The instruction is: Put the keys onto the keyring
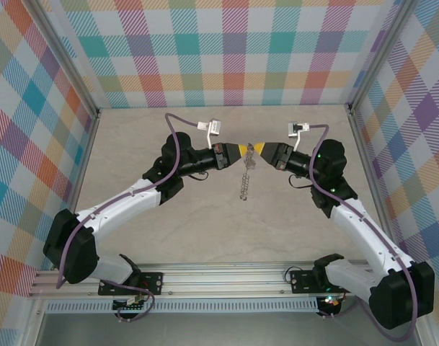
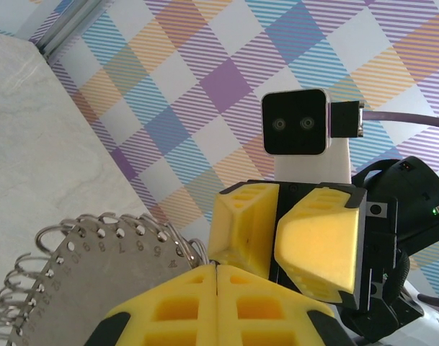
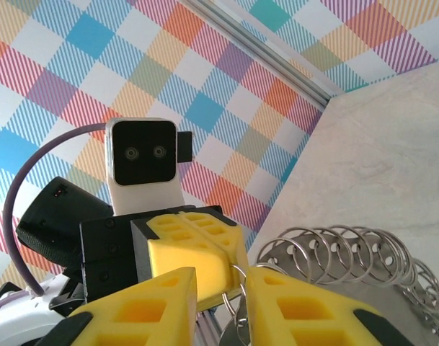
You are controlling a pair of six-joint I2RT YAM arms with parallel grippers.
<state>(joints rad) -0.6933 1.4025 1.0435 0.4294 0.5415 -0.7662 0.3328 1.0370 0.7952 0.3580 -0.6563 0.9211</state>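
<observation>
The left pincer (image 1: 242, 152) is clenched on the rim of the keyring (image 2: 96, 263), which hangs in the air above the tabletop (image 1: 169, 216). Right beside the keyring, the right pincer (image 3: 223, 288) has its fingers a little apart around one small wire loop (image 3: 237, 299) (I cannot tell if they pinch it, or if the key is in there). To do this well, the left one should hold the keyring steady while the right one moves slowly. The many other loops crowd all round the keyring and could snag.
</observation>
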